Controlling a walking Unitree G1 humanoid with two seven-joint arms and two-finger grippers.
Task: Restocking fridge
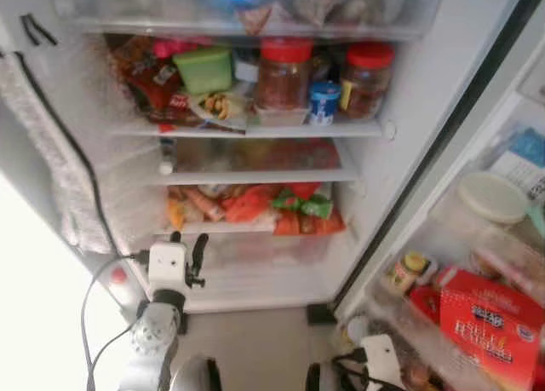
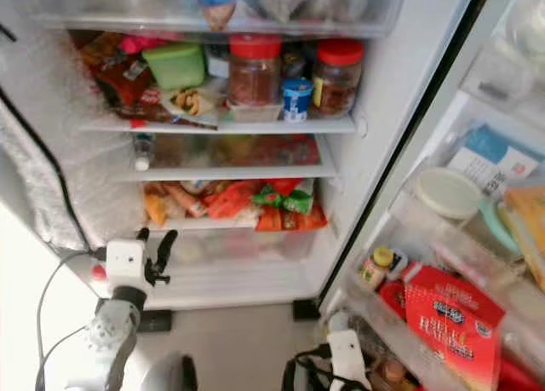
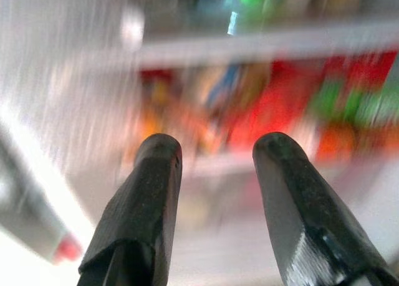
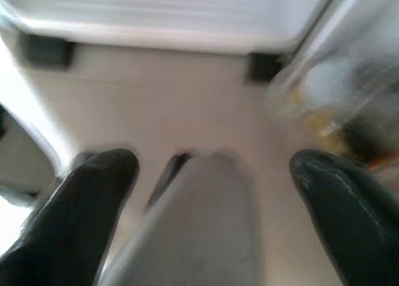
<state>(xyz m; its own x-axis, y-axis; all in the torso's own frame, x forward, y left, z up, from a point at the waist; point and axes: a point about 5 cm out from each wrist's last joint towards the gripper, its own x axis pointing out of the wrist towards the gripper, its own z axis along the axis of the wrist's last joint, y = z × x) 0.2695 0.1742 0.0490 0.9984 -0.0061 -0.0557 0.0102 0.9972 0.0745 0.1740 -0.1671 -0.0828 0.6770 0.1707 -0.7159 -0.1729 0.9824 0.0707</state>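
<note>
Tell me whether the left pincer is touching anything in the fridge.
Apart. In the left wrist view, the left pincer is open with nothing between its fingers, and the red packets lie beyond the tips.

My head views are bright and fairly sharp, with a blue glow at the fridge top and blown-out white at lower left — pure glare. Both wrist views smear badly; my left gripper fingers stay crisp against streaked shelves.

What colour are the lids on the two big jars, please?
Red lids, clearest in the left eye view.
</note>
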